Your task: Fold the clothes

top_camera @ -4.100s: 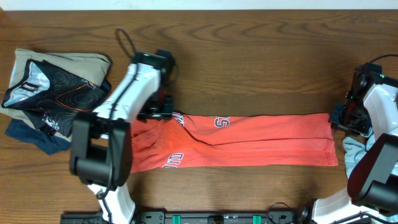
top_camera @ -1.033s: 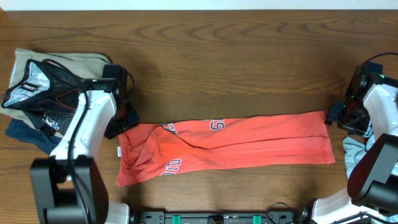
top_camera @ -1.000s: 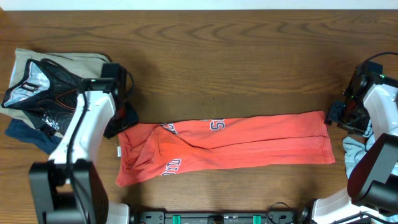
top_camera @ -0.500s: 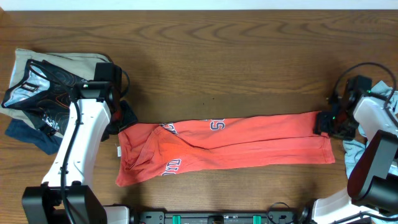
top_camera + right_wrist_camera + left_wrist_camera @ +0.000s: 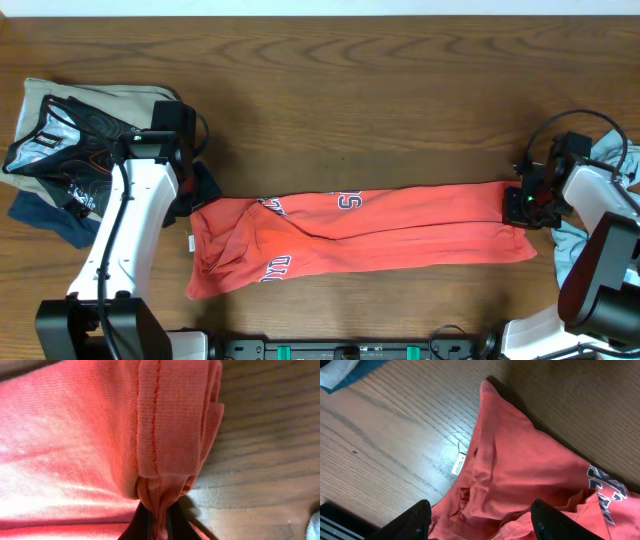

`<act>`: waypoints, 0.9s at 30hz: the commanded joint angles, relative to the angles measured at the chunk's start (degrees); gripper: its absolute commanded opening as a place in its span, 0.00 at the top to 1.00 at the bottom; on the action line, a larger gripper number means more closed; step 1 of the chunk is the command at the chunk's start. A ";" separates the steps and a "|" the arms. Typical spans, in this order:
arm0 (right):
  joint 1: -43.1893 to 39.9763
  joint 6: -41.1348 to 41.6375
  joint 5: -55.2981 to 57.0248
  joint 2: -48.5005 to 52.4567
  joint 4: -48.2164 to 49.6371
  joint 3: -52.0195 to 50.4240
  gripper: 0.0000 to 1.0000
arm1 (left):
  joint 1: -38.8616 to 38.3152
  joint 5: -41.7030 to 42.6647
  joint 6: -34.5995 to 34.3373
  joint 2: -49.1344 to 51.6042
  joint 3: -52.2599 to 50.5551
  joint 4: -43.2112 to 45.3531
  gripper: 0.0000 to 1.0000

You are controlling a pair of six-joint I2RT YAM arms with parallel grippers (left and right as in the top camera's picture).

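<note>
The coral-red T-shirt (image 5: 380, 235) lies folded lengthwise in a long strip across the front of the table, its navy-and-white lettering facing up. My left gripper (image 5: 195, 195) hovers open over the shirt's left end (image 5: 520, 475), where the white tag (image 5: 458, 465) lies on the wood; it holds nothing. My right gripper (image 5: 520, 205) is shut on the hem at the shirt's right end (image 5: 165, 435), the fabric pinched between its fingers (image 5: 159, 520). A pale grey-blue shirt (image 5: 572, 240) lies under my right arm at the right edge.
A pile of other clothes (image 5: 80, 140), tan, black-patterned and dark blue, lies at the far left. The wooden table (image 5: 380, 90) stretches bare behind the red shirt.
My left gripper let go of the shirt's left end and drew back a little. My right gripper moved left onto the right hem and shut on it.
</note>
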 commanded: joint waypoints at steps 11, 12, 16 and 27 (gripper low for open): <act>-0.66 4.72 11.61 0.79 -15.12 22.03 0.99 | 0.04 -0.70 0.11 -0.26 0.79 -0.57 0.34; -0.52 4.87 11.30 0.79 -16.04 22.99 0.99 | 0.04 -0.70 0.11 -0.26 0.79 -0.57 0.35; 1.70 4.81 6.23 0.79 -18.60 25.24 0.99 | 0.04 -0.70 0.11 -0.26 0.76 -0.76 0.34; 21.33 8.33 2.80 0.81 -20.65 25.27 0.99 | 0.04 -0.70 0.11 -0.26 -1.38 -0.55 0.34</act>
